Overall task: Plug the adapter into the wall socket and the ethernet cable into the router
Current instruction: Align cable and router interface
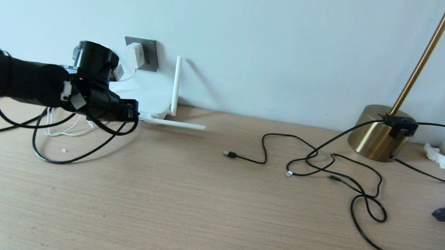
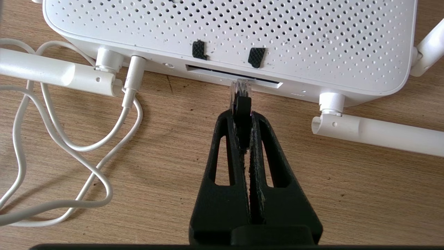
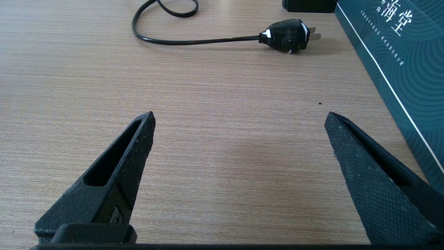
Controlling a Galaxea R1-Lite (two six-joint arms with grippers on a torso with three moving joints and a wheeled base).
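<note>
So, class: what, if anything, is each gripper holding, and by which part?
The left gripper pinches the ethernet cable by the black boot just behind its clear plug, at the router port. The right gripper is open, holding nothing.

The desk [image 2: 347, 194] is matt, pale wood-grain laminate, the router [image 2: 242, 31] smooth white perforated plastic, the ethernet cable [image 2: 240, 88] tipped in clear glossy plastic, the left end effector [image 2: 242, 114] rough, matt black plastic, and the lamp base [image 1: 374, 134] brushed brass-coloured metal.

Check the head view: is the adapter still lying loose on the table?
No, the adapter is seated in the wall socket on the wall.
</note>
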